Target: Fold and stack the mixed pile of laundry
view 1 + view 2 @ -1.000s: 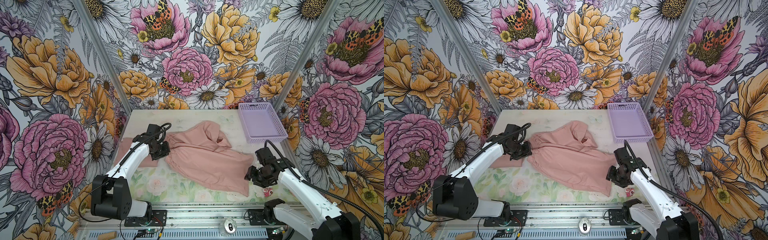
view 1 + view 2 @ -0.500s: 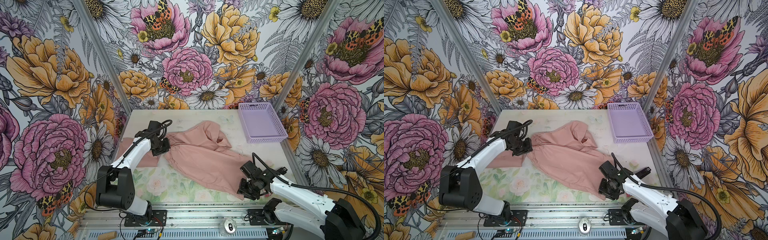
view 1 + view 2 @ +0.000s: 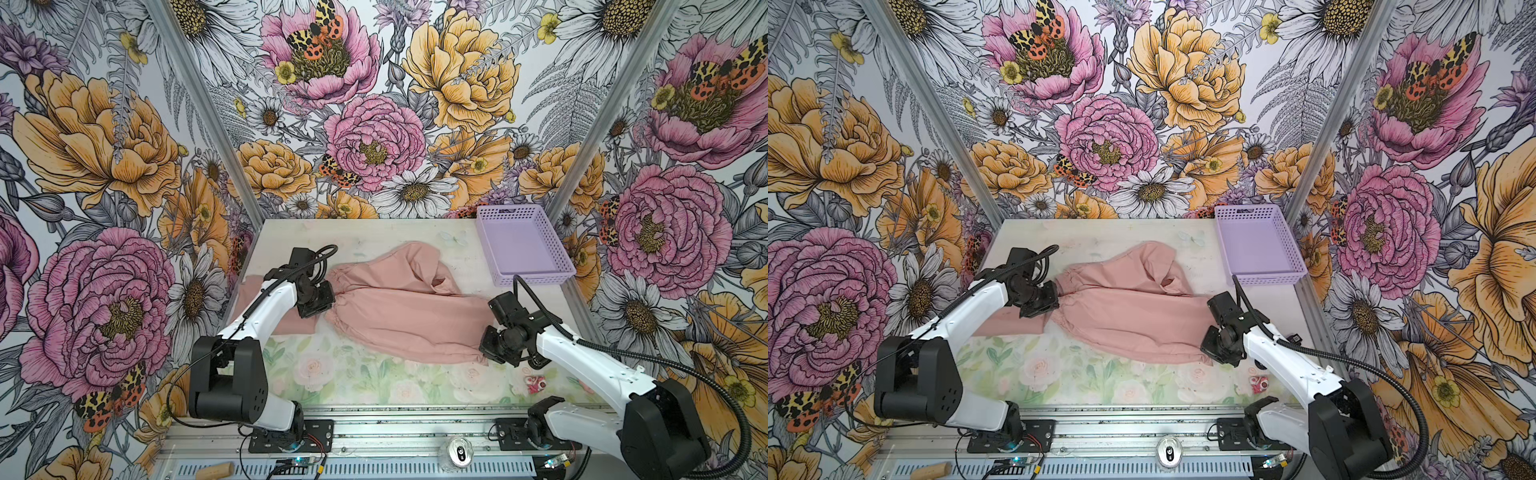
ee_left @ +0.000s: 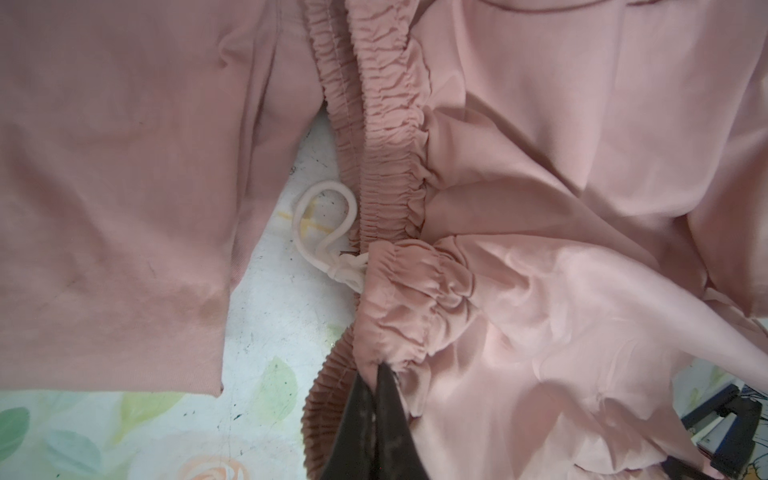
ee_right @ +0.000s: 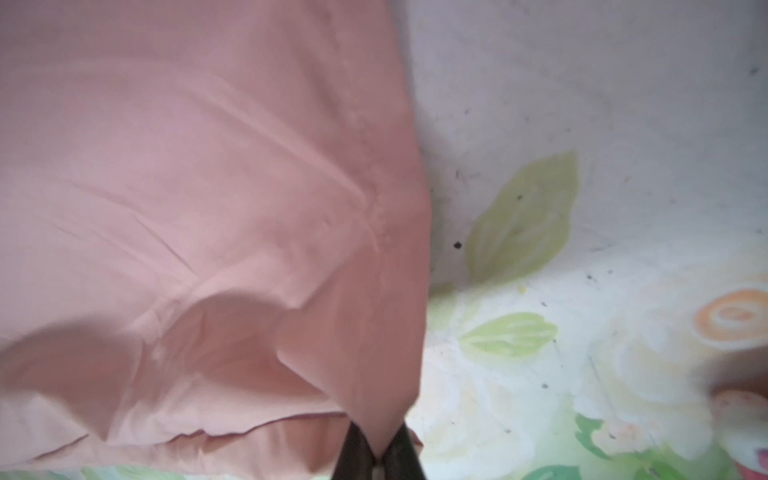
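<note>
Across counter (image 3: 365, 376), gripping shorts (image 3: 399, 309) by waistband (image 4: 390, 166) in closed left jaws, near-right hem corner (image 5: 374, 386) in closed right jaws; likely fold start; next, lift evenly, carry hem to waistband.

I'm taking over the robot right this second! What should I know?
Left claw: shut on the pink shorts, at the gathered waistband.
Right claw: shut on a hem corner of the same shorts, near right.
Things: the shorts are spread across the middle of the table, with one leg rumpled toward the back. A second pink garment lies flat beside them, under the left arm. The lavender basket is in the far right corner.
Done: both ends are gripped.
Left: fold the shorts, then probably stack them with the other garment.
</note>
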Controlling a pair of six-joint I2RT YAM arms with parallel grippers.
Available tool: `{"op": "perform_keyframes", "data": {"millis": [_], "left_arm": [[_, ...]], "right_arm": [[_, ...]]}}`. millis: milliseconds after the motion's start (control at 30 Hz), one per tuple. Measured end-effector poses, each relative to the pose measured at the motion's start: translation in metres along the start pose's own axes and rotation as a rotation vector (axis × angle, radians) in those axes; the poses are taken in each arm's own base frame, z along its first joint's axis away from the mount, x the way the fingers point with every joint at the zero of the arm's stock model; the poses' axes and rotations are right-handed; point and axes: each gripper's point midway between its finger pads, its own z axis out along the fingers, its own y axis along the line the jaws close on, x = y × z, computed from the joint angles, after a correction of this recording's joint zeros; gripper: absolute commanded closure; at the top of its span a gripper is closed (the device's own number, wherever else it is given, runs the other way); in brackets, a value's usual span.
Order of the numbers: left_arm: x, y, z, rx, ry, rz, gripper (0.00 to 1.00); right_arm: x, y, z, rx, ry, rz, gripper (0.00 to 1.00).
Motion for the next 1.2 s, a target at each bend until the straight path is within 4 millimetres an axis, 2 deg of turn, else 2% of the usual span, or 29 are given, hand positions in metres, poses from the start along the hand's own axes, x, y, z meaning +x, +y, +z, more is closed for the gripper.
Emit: {"op": "perform_keyframes", "data": {"millis": [67, 167, 400, 500, 633, 767, 833, 933, 1067, 1200], "left_arm": [[0.0, 0.0, 0.0, 0.0, -0.001, 0.001, 1.0], [0.002, 0.001, -0.002, -0.001, -0.006, 0.002, 1.0], [0.0, 0.007, -0.002, -0.018, -0.013, -0.007, 1.0], [0.0, 0.008, -0.002, -0.023, -0.016, -0.006, 1.0], [-0.002, 0.011, -0.002, -0.032, -0.021, -0.002, 1.0], [-0.003, 0.015, -0.002, -0.041, -0.023, -0.008, 1.0], [-0.004, 0.016, -0.001, -0.043, -0.023, -0.011, 1.0], [-0.004, 0.017, -0.001, -0.044, -0.023, -0.011, 1.0], [-0.005, 0.018, -0.002, -0.044, -0.024, -0.013, 1.0], [-0.007, 0.022, -0.003, -0.047, -0.028, -0.03, 1.0]], "right_arm": [[-0.003, 0.002, -0.001, -0.001, 0.002, -0.025, 0.67], [0.003, 0.0, 0.0, -0.002, 0.018, -0.053, 0.6], [0.048, -0.02, 0.002, -0.007, 0.054, -0.089, 0.59], [0.061, -0.026, 0.007, 0.009, 0.077, -0.085, 0.57], [0.068, -0.03, 0.013, 0.031, 0.096, -0.062, 0.53], [0.068, -0.023, 0.021, 0.029, 0.106, -0.061, 0.52], [0.067, -0.02, 0.027, 0.037, 0.113, -0.067, 0.55], [0.067, -0.017, 0.033, 0.046, 0.12, -0.075, 0.69], [0.065, -0.011, 0.035, 0.029, 0.111, -0.085, 0.99], [0.06, -0.007, 0.024, 0.006, 0.094, -0.083, 1.0]]}}
